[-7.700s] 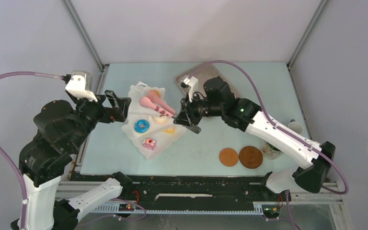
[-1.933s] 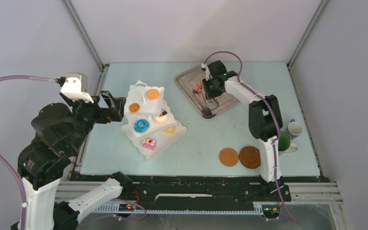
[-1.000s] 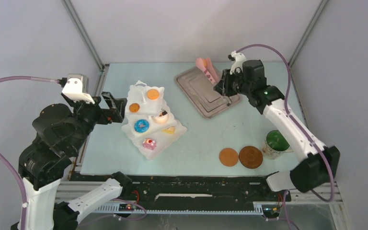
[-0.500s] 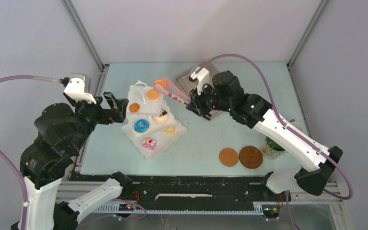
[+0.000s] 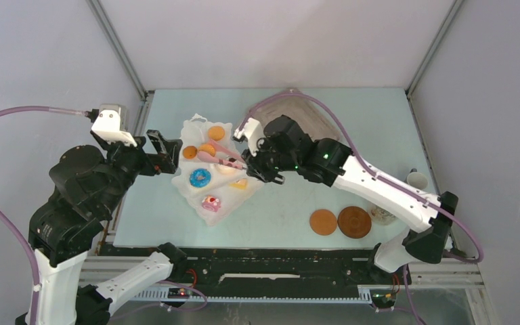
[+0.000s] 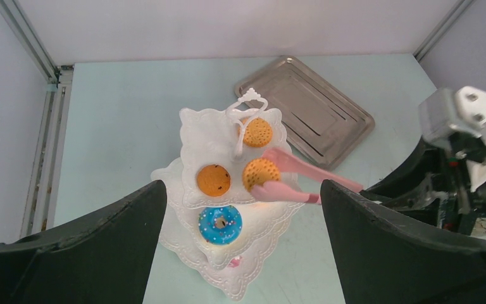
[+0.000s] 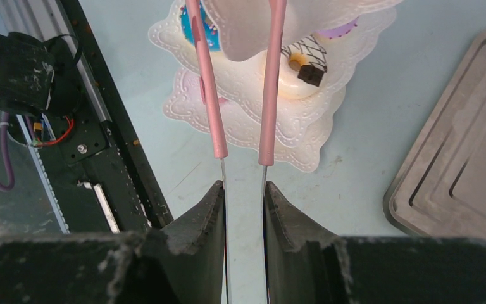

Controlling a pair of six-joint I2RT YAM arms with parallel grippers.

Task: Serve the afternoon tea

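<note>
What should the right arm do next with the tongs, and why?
Probably loosen the right gripper slightly so the pink tongs open: their tips pinch an orange biscuit that is over the stand's top tier, so it can be released there.

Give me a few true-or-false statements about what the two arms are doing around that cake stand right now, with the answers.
1. The right gripper holds the pink tongs. True.
2. The tongs pinch a blue doughnut. False: they pinch an orange biscuit on the white stand; the blue doughnut lies a tier lower.
3. Pastries lie on the silver tray. False: no pastry shows on it.
4. Nothing stands on the two brown coasters. True.
5. The left gripper grips the stand. False: its jaws stand wide open and hold nothing.
</note>
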